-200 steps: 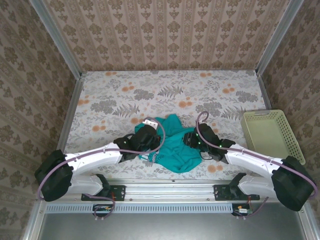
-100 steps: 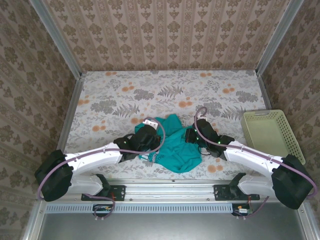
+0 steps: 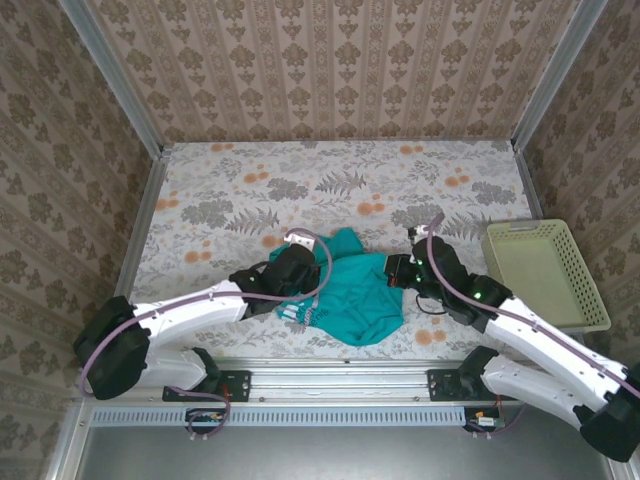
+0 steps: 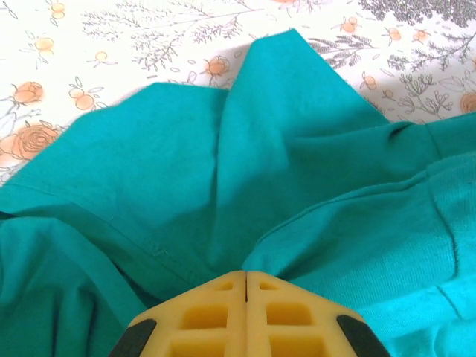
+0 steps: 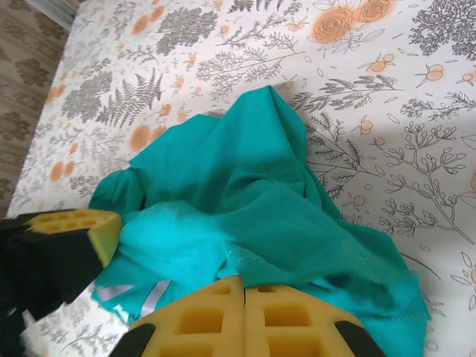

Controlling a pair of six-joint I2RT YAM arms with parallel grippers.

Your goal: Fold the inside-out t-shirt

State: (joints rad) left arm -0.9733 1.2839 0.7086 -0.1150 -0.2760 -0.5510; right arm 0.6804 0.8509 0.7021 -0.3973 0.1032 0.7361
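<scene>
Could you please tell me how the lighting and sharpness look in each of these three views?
Top external: even, soft light, the t-shirt crisp, shadows faint. Left wrist: cloth folds sharp, the floral table washed out pale. Right wrist: a bright, slightly smeared patch on the t-shirt near the right gripper.

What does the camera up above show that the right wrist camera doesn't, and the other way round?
The overhead view adds the pale yellow basket at the table's right edge, the left arm and right arm whole, and the papered walls. The right wrist view adds a close look at the yellow pads of the right gripper, pressed together on a fold of cloth, plus white print streaks nearby. Both share the crumpled teal t-shirt on the flowered table, with the left gripper at its other side.
</scene>
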